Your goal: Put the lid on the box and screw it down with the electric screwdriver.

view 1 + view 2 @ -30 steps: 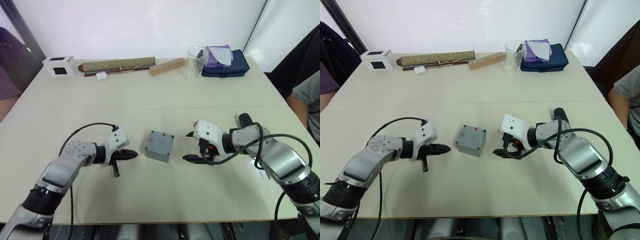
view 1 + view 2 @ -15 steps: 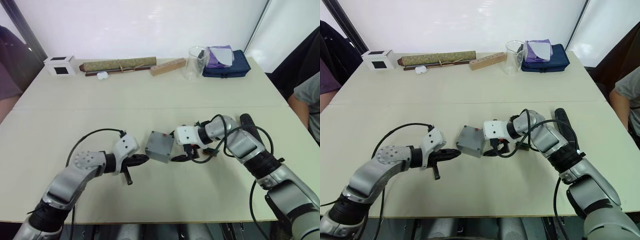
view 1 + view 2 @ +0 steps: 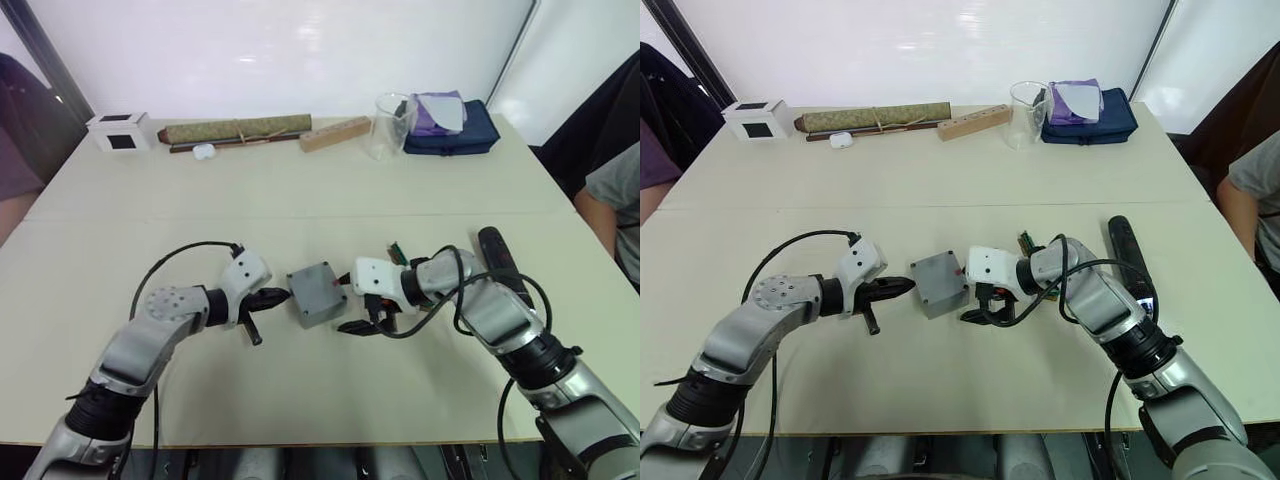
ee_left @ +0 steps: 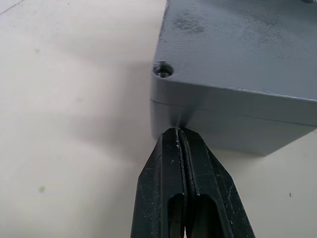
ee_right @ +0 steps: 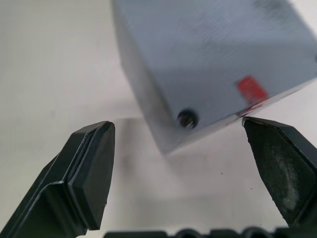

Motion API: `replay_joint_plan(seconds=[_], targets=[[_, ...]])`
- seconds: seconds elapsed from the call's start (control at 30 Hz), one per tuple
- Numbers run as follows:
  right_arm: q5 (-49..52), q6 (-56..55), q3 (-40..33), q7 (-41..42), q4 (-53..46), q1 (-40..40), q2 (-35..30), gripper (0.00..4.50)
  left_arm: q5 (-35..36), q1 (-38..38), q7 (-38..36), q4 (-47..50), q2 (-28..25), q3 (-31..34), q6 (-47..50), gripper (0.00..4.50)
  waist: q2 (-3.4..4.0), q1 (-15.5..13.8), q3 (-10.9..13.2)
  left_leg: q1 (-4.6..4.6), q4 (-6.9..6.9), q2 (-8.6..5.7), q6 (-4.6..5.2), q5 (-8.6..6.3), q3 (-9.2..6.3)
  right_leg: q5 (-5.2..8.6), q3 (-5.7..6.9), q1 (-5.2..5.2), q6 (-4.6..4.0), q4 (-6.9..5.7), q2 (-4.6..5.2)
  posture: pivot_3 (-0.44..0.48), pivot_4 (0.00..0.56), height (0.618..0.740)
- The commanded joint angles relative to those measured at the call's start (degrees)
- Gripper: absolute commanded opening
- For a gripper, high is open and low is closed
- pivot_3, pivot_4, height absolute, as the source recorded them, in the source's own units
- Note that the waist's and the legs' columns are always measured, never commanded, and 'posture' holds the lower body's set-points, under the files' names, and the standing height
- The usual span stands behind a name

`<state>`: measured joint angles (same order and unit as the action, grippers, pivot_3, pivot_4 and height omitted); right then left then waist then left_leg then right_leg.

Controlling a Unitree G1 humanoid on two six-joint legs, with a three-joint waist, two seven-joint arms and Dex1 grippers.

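The grey box (image 3: 318, 293) sits mid-table, a red mark (image 5: 251, 89) on its side. The lid (image 4: 237, 44) lies on top of it as a thin plate, with a seam below it and a corner hole (image 4: 163, 70). My left gripper (image 3: 283, 294) is shut, its joined tips touching the box's left side just under the seam. On the box's right, my right gripper (image 3: 346, 303) is open, and a box corner lies between its fingers (image 5: 91, 163) with one fingertip touching the box by the red mark. The black electric screwdriver (image 3: 500, 262) lies on the table behind my right forearm.
Along the far edge stand a white cube with a black square (image 3: 118, 131), a rolled mat (image 3: 237, 130), a wooden block (image 3: 335, 133), a glass beaker (image 3: 392, 125) and a blue pouch (image 3: 450, 130). Small green bit holders (image 3: 397, 252) lie near the screwdriver. A person (image 3: 615, 195) sits at the right.
Both grippers have moved inward to the box. The left tips now touch its side, and the box has turned slightly. The right gripper has stayed open.
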<state>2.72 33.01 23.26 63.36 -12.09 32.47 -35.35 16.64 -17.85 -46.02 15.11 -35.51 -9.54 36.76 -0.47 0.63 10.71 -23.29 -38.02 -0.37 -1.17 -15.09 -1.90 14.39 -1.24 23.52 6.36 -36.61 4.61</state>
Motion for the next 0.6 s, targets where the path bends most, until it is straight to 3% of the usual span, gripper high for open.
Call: replay_joint_plan(seconds=[0.03, 0.6], targets=[[2.3, 3.7, -2.0, -1.1, -5.5, -0.5, 0.2, 4.4, -0.2, -1.4, -0.1, 0.4, 0.7, 0.3, -1.9, 0.0, 0.0, 0.1, 0.0, 0.0, 0.0, 0.0, 0.0, 0.0, 0.01, 0.0, -0.01, 0.0, 0.0, 0.0, 0.0, 0.0, 0.15, 0.74], [4.6, 12.3, -4.2, -5.2, -13.7, -3.5, -3.4, 4.4, -1.1, -3.8, 0.3, -1.5, 3.1, 0.7, -3.6, 0.0, -0.01, 0.1, 0.0, 0.0, 0.0, 0.0, 0.0, 0.0, -0.01, 0.0, 0.01, 0.01, 0.01, -0.01, -0.01, 0.0, 0.15, 0.74]])
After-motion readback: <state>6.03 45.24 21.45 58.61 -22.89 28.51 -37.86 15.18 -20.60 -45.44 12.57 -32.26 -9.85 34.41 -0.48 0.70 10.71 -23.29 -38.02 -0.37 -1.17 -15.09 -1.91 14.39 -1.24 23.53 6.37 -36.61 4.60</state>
